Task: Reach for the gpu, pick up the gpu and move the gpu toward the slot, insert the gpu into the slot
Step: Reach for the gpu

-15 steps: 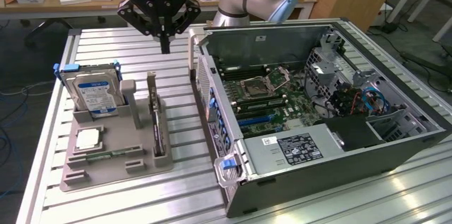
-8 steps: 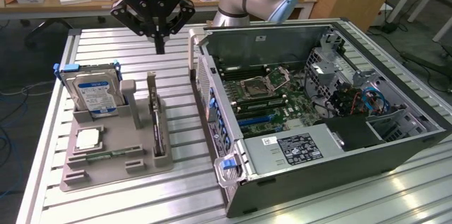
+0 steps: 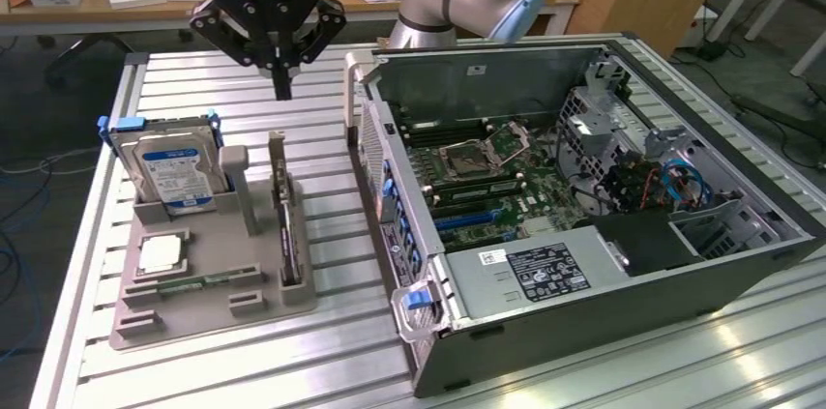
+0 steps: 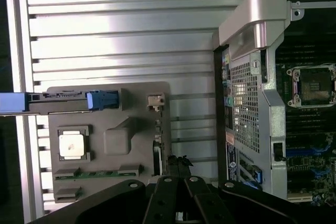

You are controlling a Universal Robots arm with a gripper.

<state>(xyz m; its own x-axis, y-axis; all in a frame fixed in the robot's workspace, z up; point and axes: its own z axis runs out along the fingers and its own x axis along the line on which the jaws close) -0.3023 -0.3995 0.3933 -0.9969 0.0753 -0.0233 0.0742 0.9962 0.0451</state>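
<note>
On the ribbed aluminium table (image 3: 193, 370), a grey moulded plastic tray (image 3: 193, 317) is the landmark. At its near end lies a small narrow green memory stick (image 3: 193, 283), and just behind that a square silver processor chip (image 3: 159, 252). Along the tray's edge toward the exterior view's right, the gpu (image 3: 280, 211), a thin flat card, stands on edge in a long groove, untouched. At the tray's far end a silver-blue hard drive (image 3: 172, 169) stands upright, its white-and-blue label too small to read. Beside the tray, to the exterior view's right, lies an open dark grey metal computer case (image 3: 722, 264). Inside it the green motherboard (image 3: 516, 182) carries the slot (image 3: 467, 219), a long narrow blue plastic strip, and a silver power supply (image 3: 536, 269) whose label print is illegible. Beyond the tray's far end, above the table and well apart from the gpu, hangs the black gripper (image 3: 281, 90). White "ROBOTIQ" lettering sits right way up on its body, and its fingers are pressed together on nothing.
</note>
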